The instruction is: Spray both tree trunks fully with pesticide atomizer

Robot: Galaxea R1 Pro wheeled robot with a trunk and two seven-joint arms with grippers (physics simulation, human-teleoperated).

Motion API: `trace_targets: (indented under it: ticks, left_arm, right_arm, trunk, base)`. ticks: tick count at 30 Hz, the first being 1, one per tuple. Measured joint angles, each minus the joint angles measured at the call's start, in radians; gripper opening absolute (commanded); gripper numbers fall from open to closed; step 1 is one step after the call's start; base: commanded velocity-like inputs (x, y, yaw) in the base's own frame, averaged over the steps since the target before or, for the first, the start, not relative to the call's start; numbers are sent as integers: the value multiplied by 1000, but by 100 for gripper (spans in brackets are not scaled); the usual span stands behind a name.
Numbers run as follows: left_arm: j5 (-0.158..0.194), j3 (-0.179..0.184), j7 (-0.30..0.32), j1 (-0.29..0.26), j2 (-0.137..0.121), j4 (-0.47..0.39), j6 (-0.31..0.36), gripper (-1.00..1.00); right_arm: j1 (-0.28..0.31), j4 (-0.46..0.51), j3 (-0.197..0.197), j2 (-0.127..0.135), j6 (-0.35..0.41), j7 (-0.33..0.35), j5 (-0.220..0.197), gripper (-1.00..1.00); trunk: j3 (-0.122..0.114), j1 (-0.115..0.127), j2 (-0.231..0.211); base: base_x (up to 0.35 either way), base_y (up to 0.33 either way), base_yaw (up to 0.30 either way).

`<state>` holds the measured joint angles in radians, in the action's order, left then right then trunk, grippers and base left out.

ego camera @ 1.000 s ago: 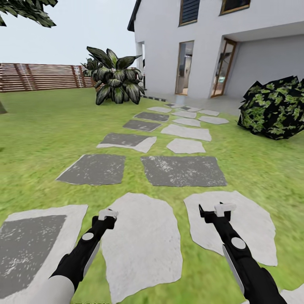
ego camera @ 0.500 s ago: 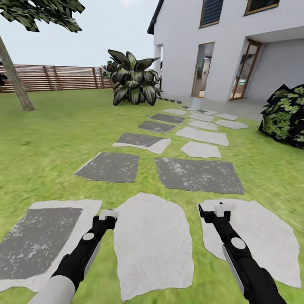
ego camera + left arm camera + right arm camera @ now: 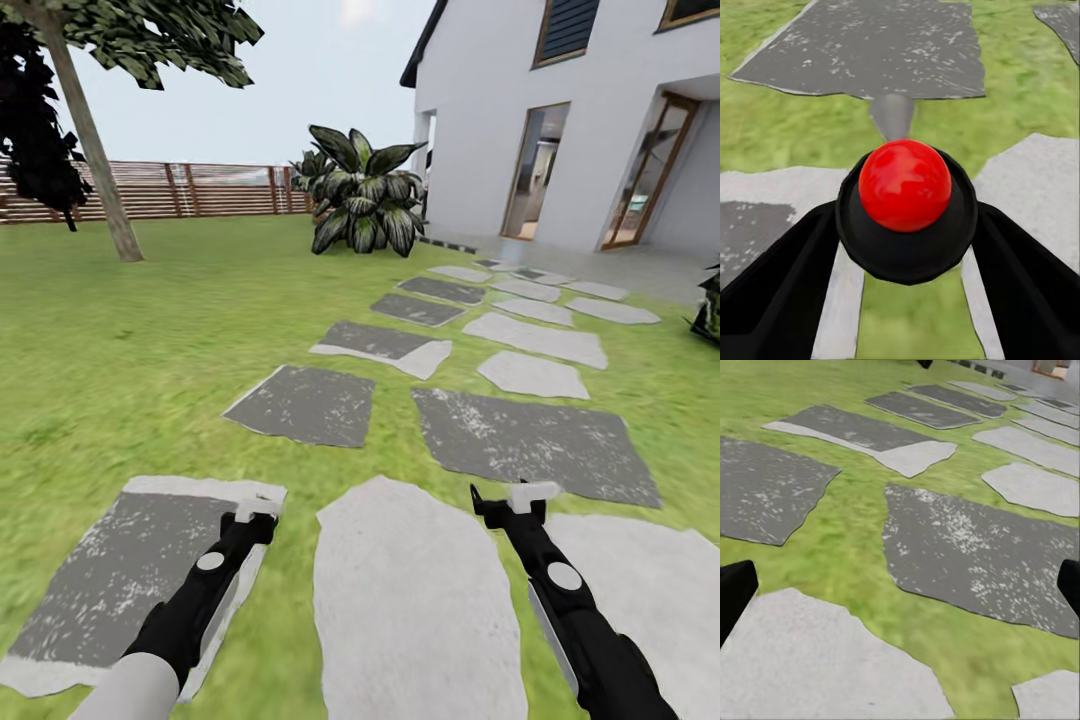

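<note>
Both arms hang low out front over the stepping stones, the right one empty, the left one holding the atomizer. The right gripper has its fingers spread wide; in its wrist view the two dark fingertips sit at opposite edges with only grass and a grey slab between them. The left gripper has the atomizer: its wrist view shows a glossy red ball seated in a black cup between the two black fingers, though from the head view the tip is too small to judge.

One tree stands far ahead of the left gripper and off to its outer side, pale trunk leaning, near the slat fence. A broad-leafed plant sits far ahead between the two grippers, beside the white house. I see no atomizer anywhere on the grass here.

The risk, as I judge it, is heading for the trunk with the wrong gripper, since only the left gripper carries the atomizer. The dark, all-black tree just beyond the trunk could also be mistaken for a target.
</note>
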<state>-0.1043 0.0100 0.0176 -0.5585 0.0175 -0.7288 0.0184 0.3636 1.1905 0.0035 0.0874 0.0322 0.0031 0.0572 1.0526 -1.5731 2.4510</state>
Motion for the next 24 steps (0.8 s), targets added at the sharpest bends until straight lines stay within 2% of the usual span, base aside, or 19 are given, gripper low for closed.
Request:
trace_targets:
  ticks: [24]
  left_arm:
    - [0, -1, 0, 0, 1, 2, 0, -100]
  right_arm:
    - [0, 0, 1, 0, 0, 0, 0, 100]
  trunk:
    - [-21, 0, 0]
  base:
    - [283, 191, 243]
